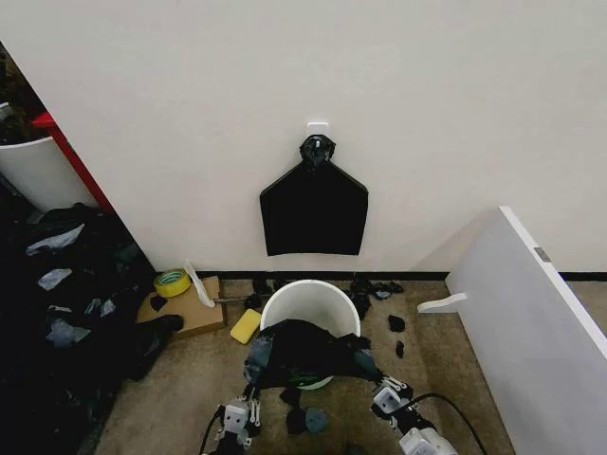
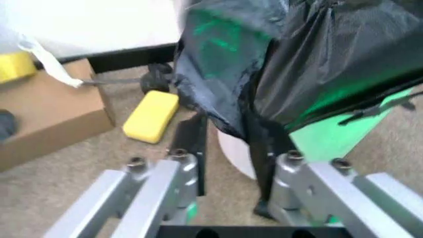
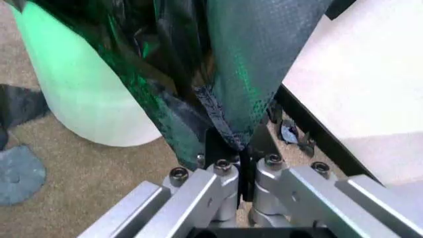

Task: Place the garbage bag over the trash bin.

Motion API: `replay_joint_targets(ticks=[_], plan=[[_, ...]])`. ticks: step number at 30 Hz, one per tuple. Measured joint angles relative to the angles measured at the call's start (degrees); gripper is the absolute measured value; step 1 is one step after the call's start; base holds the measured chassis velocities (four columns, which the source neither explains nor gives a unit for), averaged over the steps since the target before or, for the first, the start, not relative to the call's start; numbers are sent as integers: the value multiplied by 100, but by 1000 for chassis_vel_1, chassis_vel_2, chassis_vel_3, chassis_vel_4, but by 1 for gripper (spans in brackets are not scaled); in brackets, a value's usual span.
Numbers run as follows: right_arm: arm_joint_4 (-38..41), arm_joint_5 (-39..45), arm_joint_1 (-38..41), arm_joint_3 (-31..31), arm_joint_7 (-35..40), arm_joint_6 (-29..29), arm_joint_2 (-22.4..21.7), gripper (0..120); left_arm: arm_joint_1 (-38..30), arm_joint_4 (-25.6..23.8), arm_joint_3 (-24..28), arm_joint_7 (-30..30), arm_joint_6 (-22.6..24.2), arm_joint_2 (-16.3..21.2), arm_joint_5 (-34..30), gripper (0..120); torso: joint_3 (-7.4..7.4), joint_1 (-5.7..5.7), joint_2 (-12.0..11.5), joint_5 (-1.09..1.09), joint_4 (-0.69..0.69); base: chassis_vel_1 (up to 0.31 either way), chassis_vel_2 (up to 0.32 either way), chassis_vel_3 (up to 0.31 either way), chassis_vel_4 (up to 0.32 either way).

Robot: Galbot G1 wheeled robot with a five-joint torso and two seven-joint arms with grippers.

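The right gripper [image 3: 241, 168] is pinching a gathered fold of the bag [image 1: 303, 351], its jaws pressed together on the plastic just beside the bin [image 1: 308, 301]. The left gripper [image 2: 228, 173] is standing with its jaws spread; a strip of the bag's edge is hanging down between them, lying against one jaw, so whether it is truly gripping I cannot tell.

Seen from the head camera, both grippers, left [image 1: 239, 415] and right [image 1: 389, 396], are sitting low on the near side of the bin, one at each end of the bag's mouth. The bag is stretching between them and draping over the near rim only; the far rim, toward the wall, is bare white. The mouth's long axis is running side to side, so the bin's uncovered part lies straight ahead of both jaws, about equally near each. Both arms are reaching forward and down, wrists angled toward the bin.
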Motion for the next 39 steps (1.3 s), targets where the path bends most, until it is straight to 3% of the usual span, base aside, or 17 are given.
replay_joint_targets(ticks=[4,6,10,12,14,19,24,26,28,30,32,34,36,39], plan=[[52,81,2,1,15,-1,-2,0,175,-77,-124,-57,43,257,337,46,0,0,0,-1,0,0,0,0,0],[63,93,-2,3,20,-1,-2,0,190,-76,-145,-59,47,278,386,49,0,0,0,0,0,0,0,0,0],[166,260,-108,6,8,242,-71,0,234,-66,-216,-60,27,311,544,67,0,0,0,-1,0,0,0,0,0],[184,308,-186,67,-250,783,-177,10,257,-110,-238,-68,1,310,654,77,0,0,0,0,0,0,0,0,0],[184,308,-209,104,-363,957,-213,11,263,-131,-245,-72,-3,310,680,79,0,0,0,-1,0,0,0,0,0],[103,272,-342,464,-1040,1834,-526,33,347,-393,-306,-142,-10,323,783,98,0,0,0,-1,0,0,0,0,0],[-154,232,-340,852,-1651,2538,-664,50,390,-564,-344,-173,2,325,783,100,0,0,0,0,0,0,0,0,0],[-326,274,-328,1070,-2213,3137,-709,60,407,-664,-360,-180,5,321,783,100,0,0,0,1,0,0,0,0,0],[-353,302,-321,1118,-2348,3261,-714,62,408,-682,-365,-181,6,318,783,100,0,0,0,0,0,0,0,0,0],[-501,643,-251,1457,-3314,3941,-722,72,406,-820,-404,-182,6,277,756,100,0,0,0,1,0,0,0,0,0],[-552,1079,-190,1741,-4074,4269,-718,80,399,-927,-437,-165,3,230,711,100,0,0,0,1,0,0,0,0,0],[-518,1769,-70,2076,-4934,4440,-686,90,360,-1075,-491,-112,-48,129,626,100,0,0,0,1,0,0,0,0,0],[-491,1901,-44,2124,-5018,4441,-679,90,346,-1105,-500,-101,-59,108,600,100,0,0,0,0,0,0,0,0,0],[-210,2824,245,2245,-5099,4155,-645,99,184,-1380,-594,-46,-49,-86,263,100,0,0,0,-1,0,0,0,0,0]])
